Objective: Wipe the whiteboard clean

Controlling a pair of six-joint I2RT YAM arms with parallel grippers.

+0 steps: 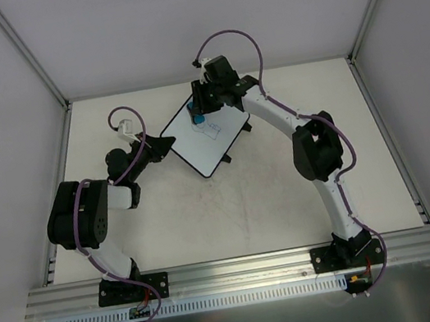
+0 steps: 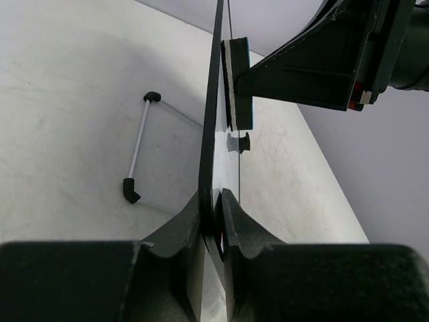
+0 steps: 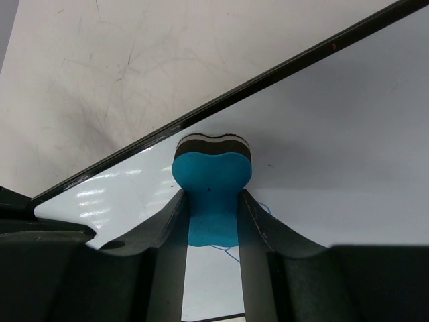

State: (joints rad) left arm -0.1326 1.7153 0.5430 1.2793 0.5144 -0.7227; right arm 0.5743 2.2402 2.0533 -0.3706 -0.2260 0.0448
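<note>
Slippage is the main worry here. The left gripper (image 1: 164, 143) is pinched almost fully closed on the thin black rim at the left corner of the whiteboard (image 1: 224, 138). That is a small purchase on a wide, flat thing. The right gripper (image 1: 200, 112) is clamped tight on the waist of the blue eraser (image 1: 199, 119), with its felt face set against the white surface close to the far rim. If the wiping strokes push hard or run away from the held corner, I judge that the board could pivot in the left jaws or slide out of them. A stroke carried past the rim could drop the eraser off the edge and catch it there. The eraser could also twist between the right fingers, since they hold only its narrow middle. Faint blue pen marks (image 3: 260, 209) lie just beside the eraser on the near side (the top view shows them best), so a wipe kept along the far rim would miss them.

The whiteboard is held over the far middle of the table (image 1: 248, 205), between the two arms, turned corner-on like a diamond in the top view. Its long axis seems to run from near-left to far-right, though the sides look nearly equal, so this is a tentative reading. The two black tabs (image 1: 227, 159) sit on the near-right edge, facing the right arm's side. The board is raised well off the table.
</note>
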